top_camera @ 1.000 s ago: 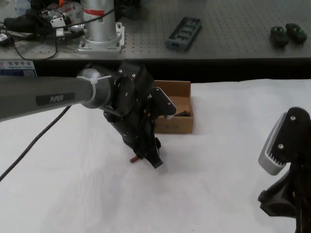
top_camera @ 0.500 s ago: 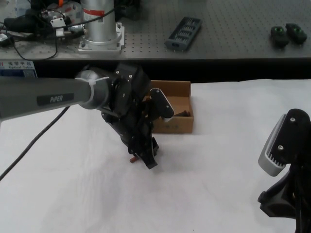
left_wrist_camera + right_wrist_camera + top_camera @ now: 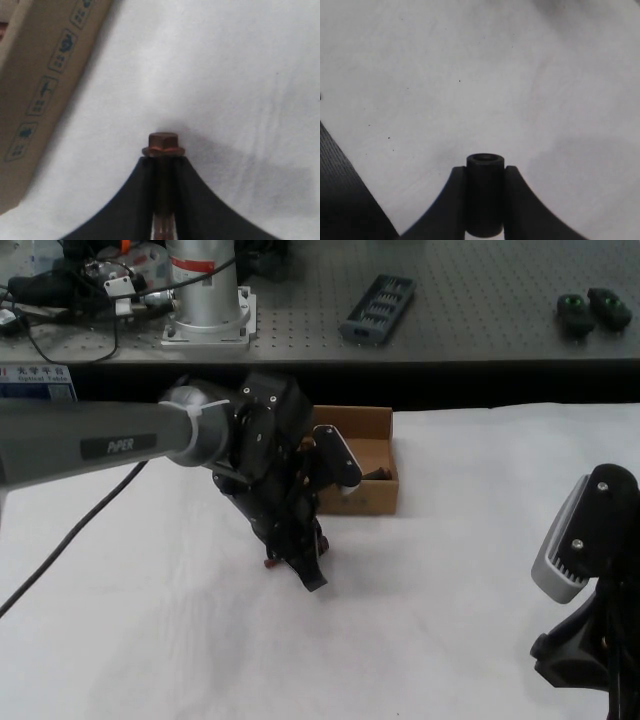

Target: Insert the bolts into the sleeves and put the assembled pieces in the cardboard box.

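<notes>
High view: left claw (image 3: 300, 565), closed on the bolt (image 3: 163, 145), has barely shifted, low over the desk (image 3: 450, 540) beside the box (image 3: 365, 498). Right claw (image 3: 485, 172) grips the sleeve (image 3: 485, 195). Insertion probably comes next.

bolt (image 3: 163, 144) shank hidden within left gripper (image 3: 163, 162), cardboard box (image 3: 365, 498) partly behind left arm (image 3: 100, 445), contents (image 3: 375, 474) perhaps assembled pieces, too small
</notes>
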